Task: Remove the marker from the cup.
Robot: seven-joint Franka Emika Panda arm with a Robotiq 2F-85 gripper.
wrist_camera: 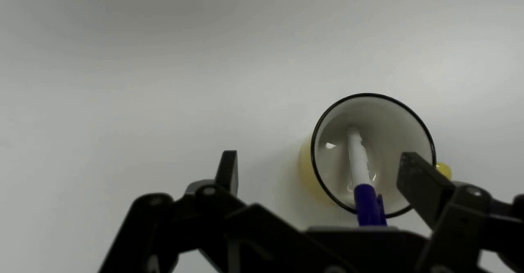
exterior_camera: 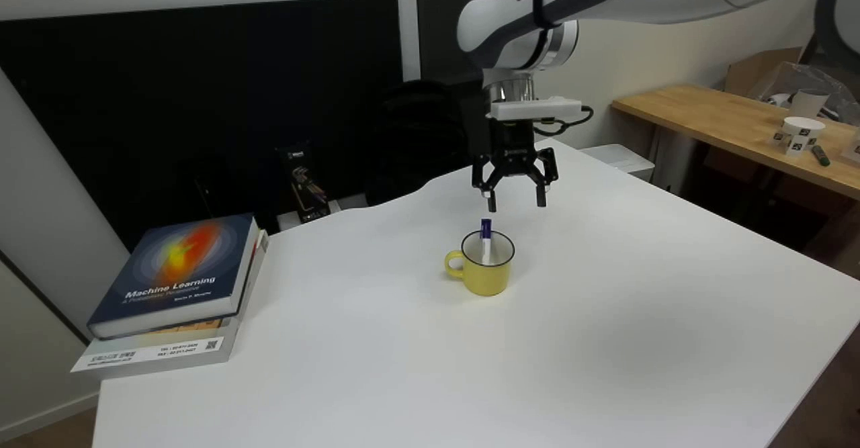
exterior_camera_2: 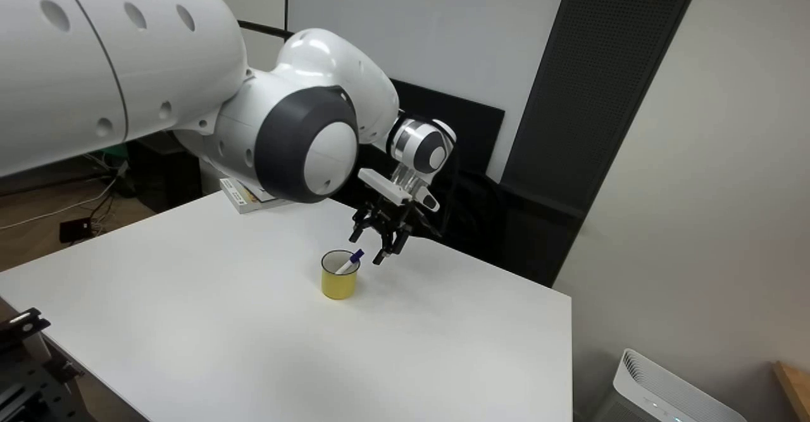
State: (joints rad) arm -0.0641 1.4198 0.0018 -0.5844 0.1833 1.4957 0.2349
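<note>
The yellow cup (exterior_camera: 486,279) stands upright on the white table in both exterior views (exterior_camera_2: 338,287), its handle showing in an exterior view. The marker (exterior_camera: 486,236) leans inside it, white body down, dark blue cap above the rim; it also shows in an exterior view (exterior_camera_2: 350,261). My gripper (exterior_camera: 517,201) is open and empty, above and beyond the cup, also seen in an exterior view (exterior_camera_2: 367,248). In the wrist view, the cup (wrist_camera: 308,170) and marker (wrist_camera: 359,166) lie right of the middle of my gripper (wrist_camera: 319,158). The gripper body hides the cap's end.
Two stacked books (exterior_camera: 178,273) lie at the white table's (exterior_camera: 336,381) edge. A black panel (exterior_camera: 201,99) stands behind. A wooden table (exterior_camera: 705,115) with a white paper cup (exterior_camera: 803,127) and a green marker (exterior_camera: 820,156) stands off to the side. A white appliance (exterior_camera_2: 671,397) stands beyond the table edge.
</note>
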